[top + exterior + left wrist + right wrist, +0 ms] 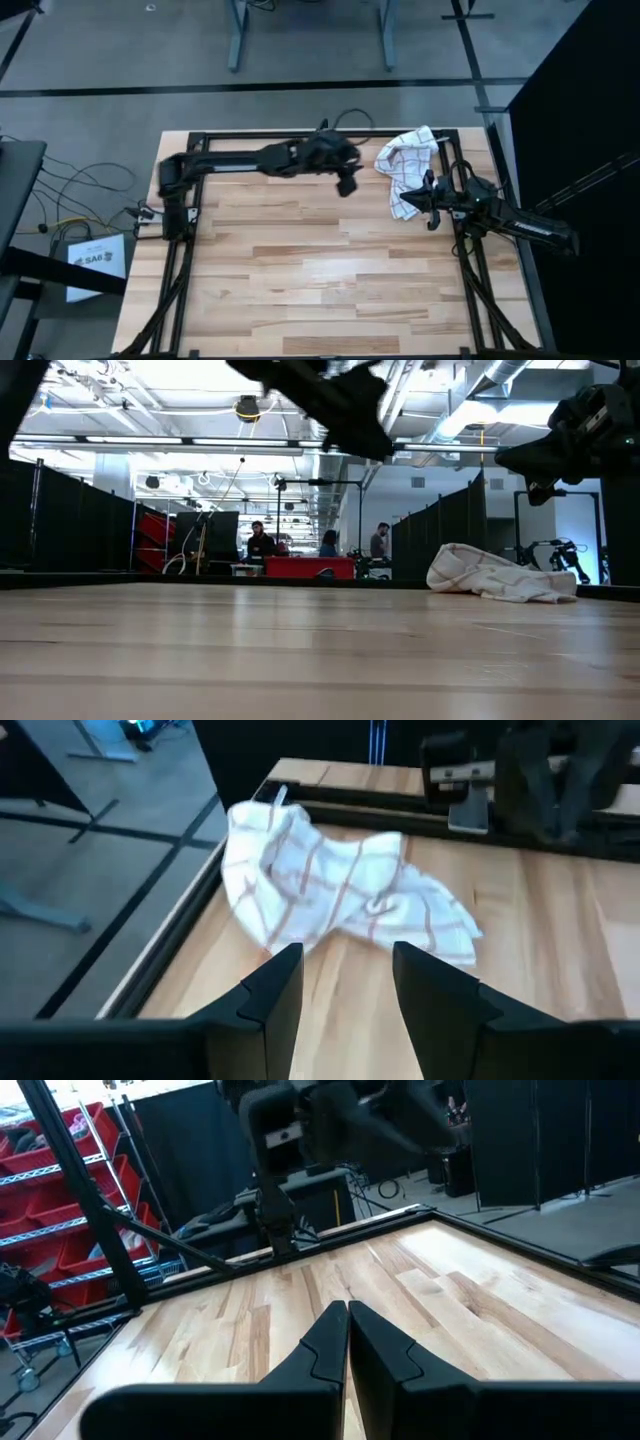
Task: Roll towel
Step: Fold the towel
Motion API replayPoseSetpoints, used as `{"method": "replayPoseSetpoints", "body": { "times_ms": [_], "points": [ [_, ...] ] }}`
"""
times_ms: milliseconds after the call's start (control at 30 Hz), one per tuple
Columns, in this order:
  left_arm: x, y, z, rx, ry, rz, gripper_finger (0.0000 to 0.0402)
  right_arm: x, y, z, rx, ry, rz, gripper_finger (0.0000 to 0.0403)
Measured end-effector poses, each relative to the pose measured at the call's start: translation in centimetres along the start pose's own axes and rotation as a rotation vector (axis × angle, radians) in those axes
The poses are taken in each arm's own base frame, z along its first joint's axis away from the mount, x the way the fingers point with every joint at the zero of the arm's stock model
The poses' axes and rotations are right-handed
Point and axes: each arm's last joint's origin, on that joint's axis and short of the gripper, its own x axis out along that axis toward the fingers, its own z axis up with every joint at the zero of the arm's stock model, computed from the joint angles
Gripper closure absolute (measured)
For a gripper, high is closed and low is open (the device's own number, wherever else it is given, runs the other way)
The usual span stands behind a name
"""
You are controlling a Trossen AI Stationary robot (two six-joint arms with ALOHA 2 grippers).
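Your towel (407, 167) is bunched in a crumpled heap at the far right corner of the worktop (320, 290), lying flat on the wood, not rolled; the grid lines show on it in the left wrist view (330, 885), and in the low view it reads as a low pale mound (495, 575). Left end effector (346, 184) sits just beside the towel's inner edge, above the worktop and not touching the cloth; its fingers (275, 995) are spread apart with bare wood between them, towel straight ahead. Right end effector (431, 208) is at the towel's near edge by the right rail, close to the cloth; contact can't be confirmed from above. Its fingers (325, 1342) are pressed together with nothing between them, pointing across the bare worktop toward the left arm (330, 1120). In the low view both arms hang above the surface, the left (345, 405) and the right (575, 430). People are standing in the room far behind the worktop (262, 542).
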Motion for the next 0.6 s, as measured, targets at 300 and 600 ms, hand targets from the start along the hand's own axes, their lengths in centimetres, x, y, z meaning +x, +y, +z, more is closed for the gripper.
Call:
{"method": "replayPoseSetpoints", "body": {
  "times_ms": [300,600],
  "points": [
    [7.7,0.2,-0.3,-0.043,0.050,0.021,0.0260,0.0,0.0,0.2,0.186,-0.018,-0.002,0.0403],
    [13.0,1.1,-2.7,-0.100,0.028,0.071,0.0260,0.0,-0.1,0.0,0.199,-0.001,-0.007,0.0403]
  ]
}}
